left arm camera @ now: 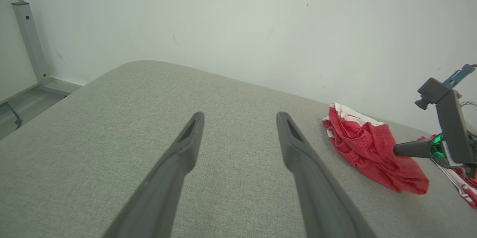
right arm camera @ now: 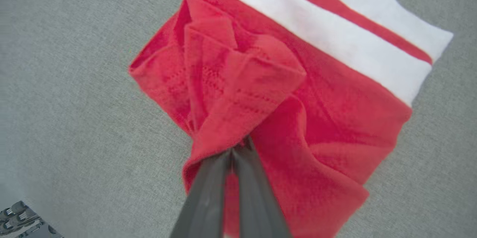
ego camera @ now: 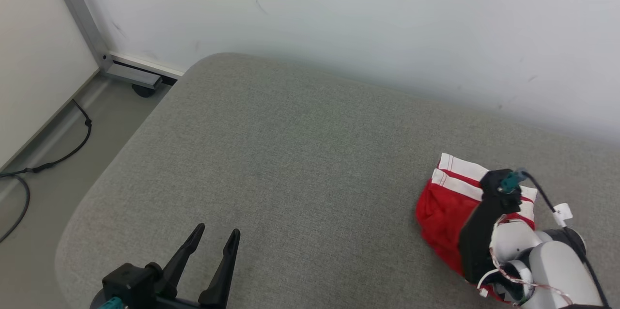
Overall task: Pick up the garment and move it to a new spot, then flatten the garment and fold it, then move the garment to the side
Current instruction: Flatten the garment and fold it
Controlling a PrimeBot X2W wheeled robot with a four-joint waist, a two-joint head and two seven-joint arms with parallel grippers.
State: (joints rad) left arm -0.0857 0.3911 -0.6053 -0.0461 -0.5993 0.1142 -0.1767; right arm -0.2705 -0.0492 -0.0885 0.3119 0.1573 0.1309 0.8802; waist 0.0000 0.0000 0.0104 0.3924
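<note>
We see the red garment (right arm camera: 335,118) with white bands lying crumpled at the right of the grey fabric-covered surface (ego camera: 290,154), near the white wall (ego camera: 339,8); our right gripper (right arm camera: 236,148) is pinched tight on a fold of its red cloth, which stands up in a peak; our left gripper (ego camera: 218,231) hangs over the surface's near left part, fingers spread wide, holding nothing, well apart from the garment.

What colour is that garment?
Red garment, with a white band carrying a thin red stripe; clearest in the right wrist view.
</note>
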